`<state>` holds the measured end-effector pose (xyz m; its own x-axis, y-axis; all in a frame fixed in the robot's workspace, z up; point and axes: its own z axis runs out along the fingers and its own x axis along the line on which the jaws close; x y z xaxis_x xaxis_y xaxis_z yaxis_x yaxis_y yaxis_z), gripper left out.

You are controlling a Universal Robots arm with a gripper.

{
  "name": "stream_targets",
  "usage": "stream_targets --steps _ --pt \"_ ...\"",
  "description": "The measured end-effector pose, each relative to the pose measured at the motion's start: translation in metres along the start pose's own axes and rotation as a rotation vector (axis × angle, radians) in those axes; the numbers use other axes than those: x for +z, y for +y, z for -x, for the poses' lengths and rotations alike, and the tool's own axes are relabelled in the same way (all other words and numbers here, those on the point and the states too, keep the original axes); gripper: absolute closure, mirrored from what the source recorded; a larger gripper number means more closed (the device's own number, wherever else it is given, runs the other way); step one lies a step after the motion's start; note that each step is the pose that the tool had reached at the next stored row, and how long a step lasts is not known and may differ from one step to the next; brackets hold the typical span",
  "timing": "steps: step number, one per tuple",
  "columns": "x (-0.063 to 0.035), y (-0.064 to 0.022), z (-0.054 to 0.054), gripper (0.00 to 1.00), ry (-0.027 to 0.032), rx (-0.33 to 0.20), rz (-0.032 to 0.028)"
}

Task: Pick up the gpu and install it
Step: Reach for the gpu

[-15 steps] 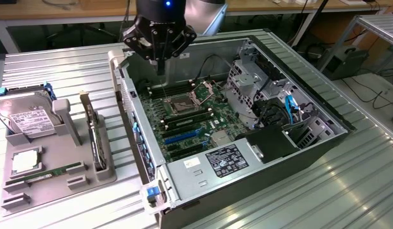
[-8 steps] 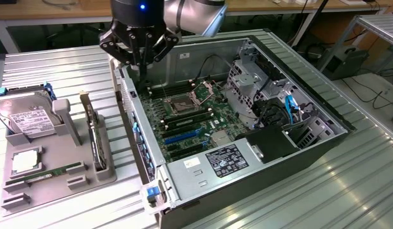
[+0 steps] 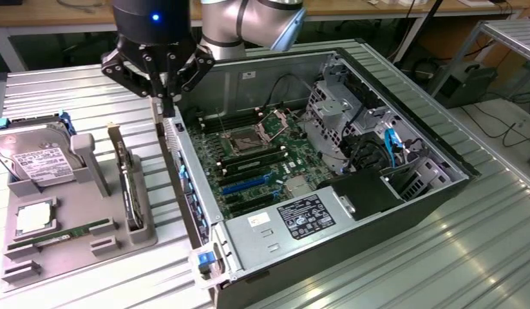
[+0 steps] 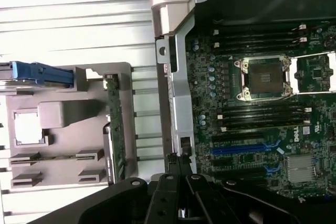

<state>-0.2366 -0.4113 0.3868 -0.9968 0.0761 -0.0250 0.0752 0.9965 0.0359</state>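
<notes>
The black, linkage-fingered gripper (image 3: 166, 106) is hovering with its fingertips pressed together and nothing between them, directly over the grey metal side wall (image 3: 189, 187) of the open black computer case. Just beside that wall, on the exterior view's left, the gpu (image 3: 129, 187), a thin dark rectangular card with a silver bracket at one end, is standing on edge, untouched, in a slot of the grey plastic parts holder (image 3: 84, 161). It is probably going to handle as a light, stiff but fragile board. Pinching the upper edge across its thickness near mid-length looks wisest, clear of the connector edge, since the bracket is likely weighting one end.
</notes>
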Motion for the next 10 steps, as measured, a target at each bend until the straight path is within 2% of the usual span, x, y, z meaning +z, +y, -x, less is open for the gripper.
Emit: stream_targets --steps 5,10 --pt "0.0031 -0.0033 -0.02 0.89 -0.0004 0.0 -0.0052" --pt "0.0077 -0.0075 -0.046 0.89 -0.0007 0.0 -0.01"
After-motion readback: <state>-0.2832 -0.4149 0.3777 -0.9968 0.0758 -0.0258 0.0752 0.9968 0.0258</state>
